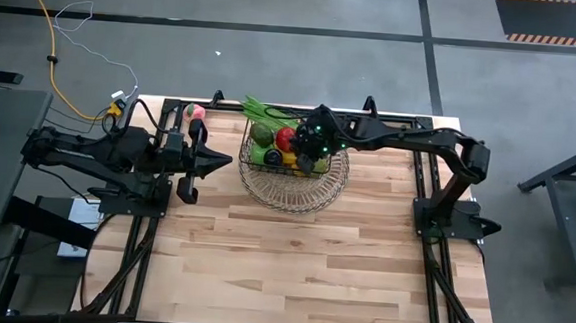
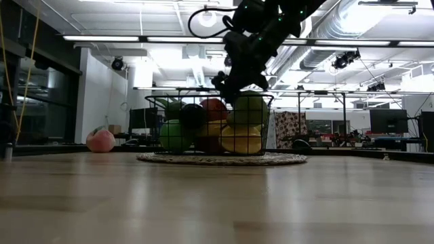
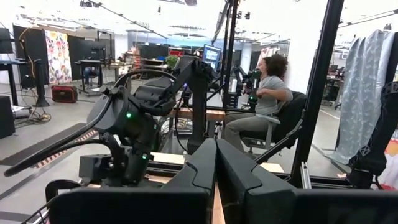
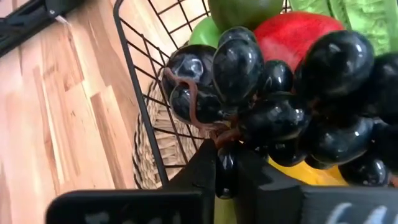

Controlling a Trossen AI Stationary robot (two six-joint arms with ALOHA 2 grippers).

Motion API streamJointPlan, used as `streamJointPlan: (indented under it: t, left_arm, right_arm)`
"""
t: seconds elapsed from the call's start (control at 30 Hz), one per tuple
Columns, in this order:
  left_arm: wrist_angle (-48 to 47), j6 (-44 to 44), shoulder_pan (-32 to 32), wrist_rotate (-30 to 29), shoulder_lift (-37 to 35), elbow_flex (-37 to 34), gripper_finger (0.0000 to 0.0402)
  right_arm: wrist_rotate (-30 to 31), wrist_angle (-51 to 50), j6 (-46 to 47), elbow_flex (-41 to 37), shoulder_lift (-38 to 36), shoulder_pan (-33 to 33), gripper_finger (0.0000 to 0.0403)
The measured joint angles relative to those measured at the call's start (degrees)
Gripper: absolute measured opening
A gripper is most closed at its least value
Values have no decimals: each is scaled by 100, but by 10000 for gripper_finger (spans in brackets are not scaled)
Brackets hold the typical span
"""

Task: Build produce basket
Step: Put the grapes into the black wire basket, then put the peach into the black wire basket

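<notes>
right hand [image 4: 225, 163] clamped on dark grape bunch [image 4: 280, 99] over dark wire basket [image 1: 268, 160] | left hand [image 3: 216, 163] together, parked | risk: stem slipped, grapes dropped outside rim

From above, the right arm's wrist covers part of the basket [image 1: 269, 140] — the fruit beneath it is hidden. In the right wrist view the grapes [image 4: 280, 106] mask most other produce, and the red apple [image 4: 292, 34] is half covered — picture edges crop the basket wire.

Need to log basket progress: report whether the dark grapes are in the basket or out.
In, over the fruit, pinched by the shut right gripper: the grapes hang inside the basket wire.
</notes>
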Motion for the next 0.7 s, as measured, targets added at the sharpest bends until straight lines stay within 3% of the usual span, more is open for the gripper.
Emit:
streamJointPlan:
  t: [0.4, 0.7]
  left_arm:
    - [-2, -1, -1, -12, 0, 0, 0]
    - [-32, 0, -2, -11, 2, 0, 0]
  right_arm:
    - [62, -43, 324, 1, -55, -10, 105]
    - [249, -1407, -111, 838, -96, -76, 212]
